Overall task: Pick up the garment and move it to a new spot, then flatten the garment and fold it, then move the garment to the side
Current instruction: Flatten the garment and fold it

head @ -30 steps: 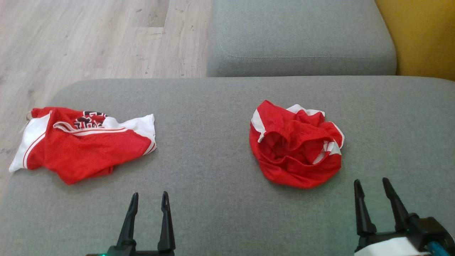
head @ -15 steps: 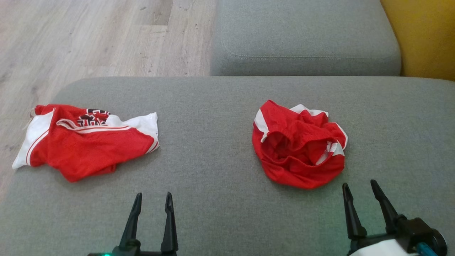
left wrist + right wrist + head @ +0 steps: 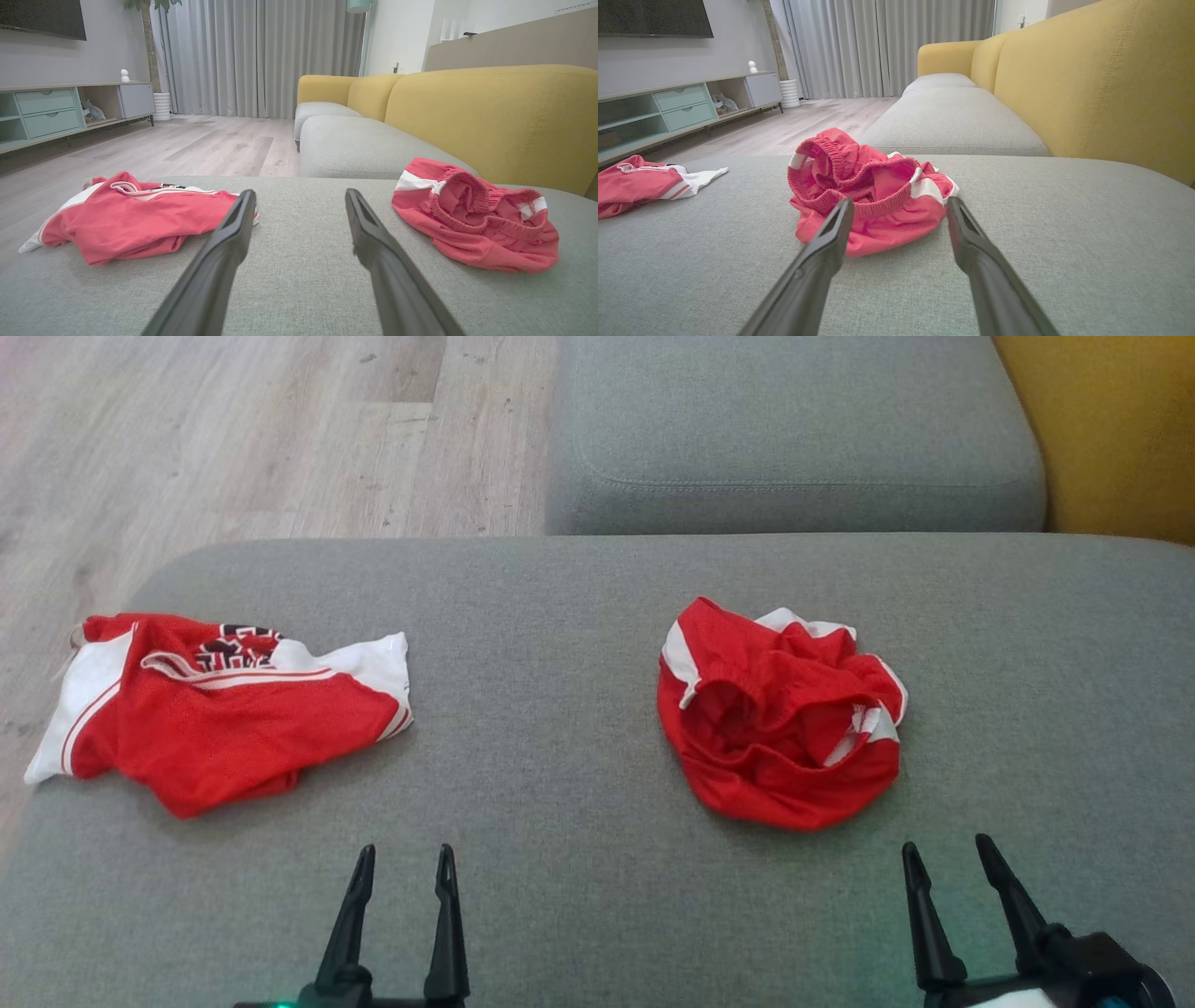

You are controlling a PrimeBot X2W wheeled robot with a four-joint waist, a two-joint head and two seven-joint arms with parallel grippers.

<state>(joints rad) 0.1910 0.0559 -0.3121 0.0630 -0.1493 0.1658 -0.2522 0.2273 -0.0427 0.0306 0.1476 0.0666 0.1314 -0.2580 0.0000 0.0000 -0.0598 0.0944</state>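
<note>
Right gripper [image 3: 945, 845] now sits further toward six o'clock than before, fingers wide and empty, as on the left gripper [image 3: 405, 849]. Crumpled red shorts [image 3: 780, 737] lie at its eleven o'clock on the grey cushion [image 3: 560, 896]; best pinch the waistband [image 3: 747, 695], then lift clear.

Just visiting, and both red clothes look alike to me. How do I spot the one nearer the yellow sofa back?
On the wide grey cushion, look toward the yellow backrest. There sit bunched red shorts with the elastic waistband gaping upward. The other red garment lies flatter and shows black lettering.
</note>
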